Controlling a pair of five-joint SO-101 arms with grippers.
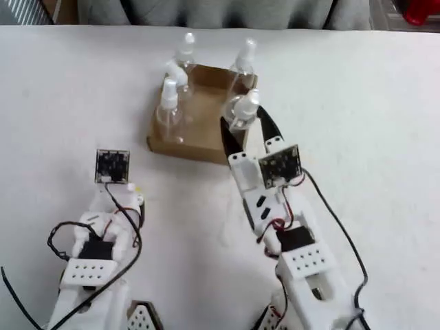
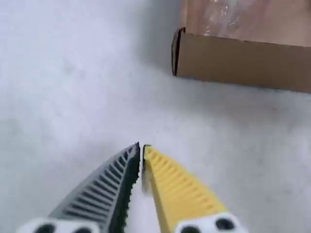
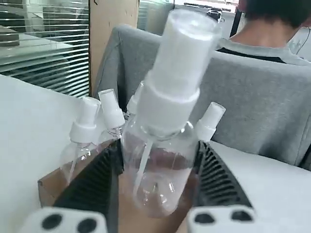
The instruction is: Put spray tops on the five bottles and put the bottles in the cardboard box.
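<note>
Right gripper [image 1: 248, 132] pinches the fifth capped bottle [image 1: 240, 113] at the cardboard box's [image 1: 184, 147] 3 o'clock side, four capped bottles [image 1: 169, 104] stand inside, so seemingly only placing the fifth inside remains, while the left gripper [image 2: 141, 150], pressed together, rests at 8 o'clock.

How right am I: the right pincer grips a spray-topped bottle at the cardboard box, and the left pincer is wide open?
Nearly: the left pincer is shut, not wide open; the left wrist view shows its tips together. The right pincer does grip a spray-topped bottle at the cardboard box.
</note>
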